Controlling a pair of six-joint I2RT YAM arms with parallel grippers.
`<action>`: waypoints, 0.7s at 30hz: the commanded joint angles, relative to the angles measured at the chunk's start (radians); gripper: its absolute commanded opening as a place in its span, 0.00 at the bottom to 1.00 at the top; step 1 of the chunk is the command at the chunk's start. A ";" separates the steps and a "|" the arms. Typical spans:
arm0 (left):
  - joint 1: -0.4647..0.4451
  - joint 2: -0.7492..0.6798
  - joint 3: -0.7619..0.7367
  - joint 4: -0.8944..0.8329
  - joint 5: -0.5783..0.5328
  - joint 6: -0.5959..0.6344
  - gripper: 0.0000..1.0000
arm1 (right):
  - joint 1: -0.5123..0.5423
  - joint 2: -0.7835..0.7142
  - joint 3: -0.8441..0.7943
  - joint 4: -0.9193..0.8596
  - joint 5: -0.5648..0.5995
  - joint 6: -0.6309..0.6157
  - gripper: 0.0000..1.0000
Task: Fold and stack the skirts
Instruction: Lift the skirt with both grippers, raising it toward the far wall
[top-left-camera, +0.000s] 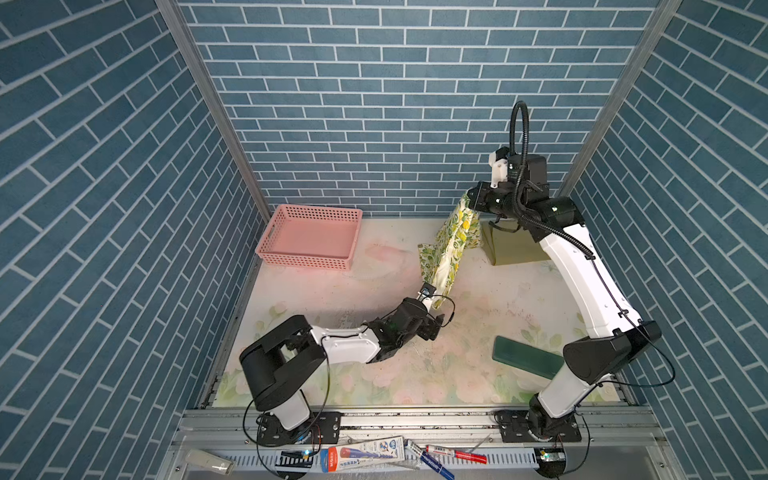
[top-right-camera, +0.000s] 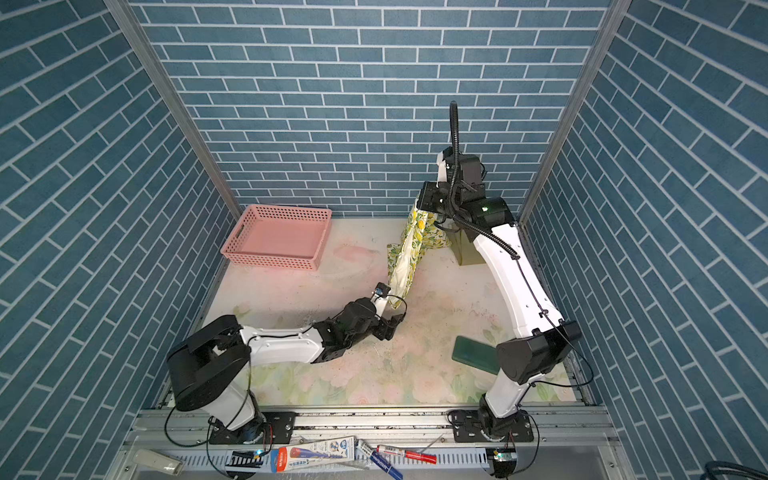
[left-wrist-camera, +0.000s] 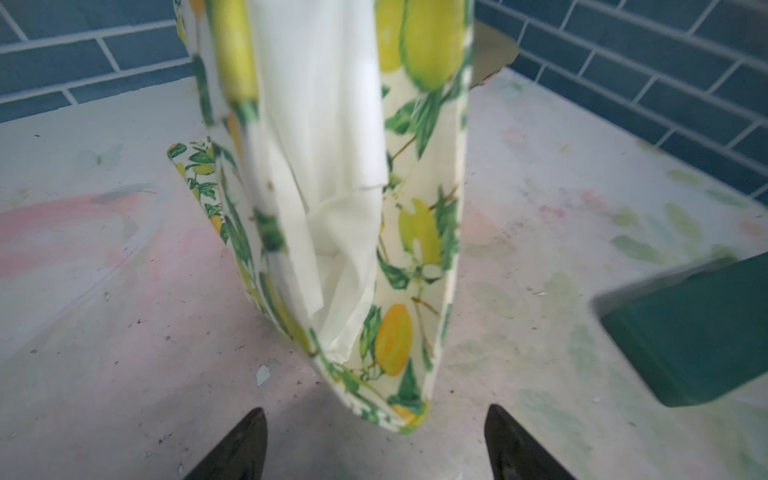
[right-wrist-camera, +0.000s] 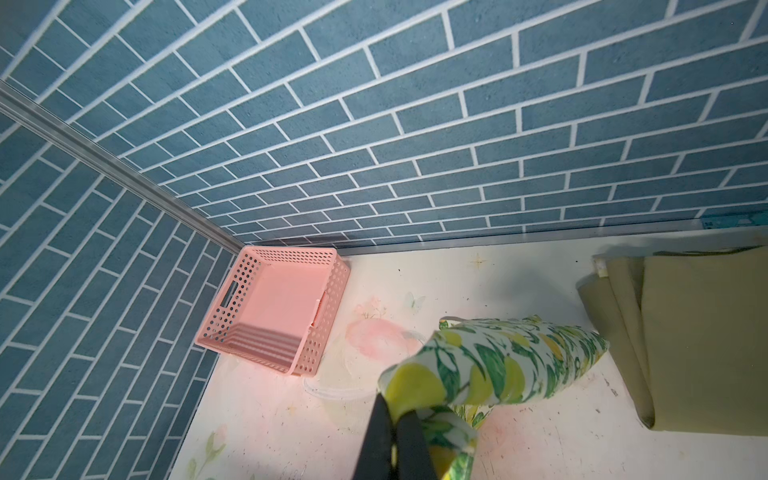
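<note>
Pink basket (top-left-camera: 305, 259) far-left, only its bare floor showing. R gripper (right-wrist-camera: 395, 409) is raised far-right and clamped on the top edge of the lemon skirt (top-left-camera: 451, 241). Skirt hangs down twd centre. Its lower corner sits just ahead of L gripper (left-wrist-camera: 374, 411), btwn the spread fingers, not gripped. Olive skirt (top-left-camera: 511, 249) lies folded on the table far-right, behind it.

No lettering here is sharp enough to read.
</note>
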 joint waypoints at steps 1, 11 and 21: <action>-0.002 0.055 0.082 0.026 -0.097 0.079 0.75 | 0.007 -0.033 0.040 0.034 0.022 0.031 0.00; -0.002 0.052 0.154 0.062 -0.064 0.130 0.00 | 0.006 -0.067 -0.023 0.045 0.075 0.022 0.00; 0.111 -0.355 0.140 -0.330 -0.082 0.137 0.00 | -0.040 -0.089 0.029 -0.020 0.112 0.010 0.00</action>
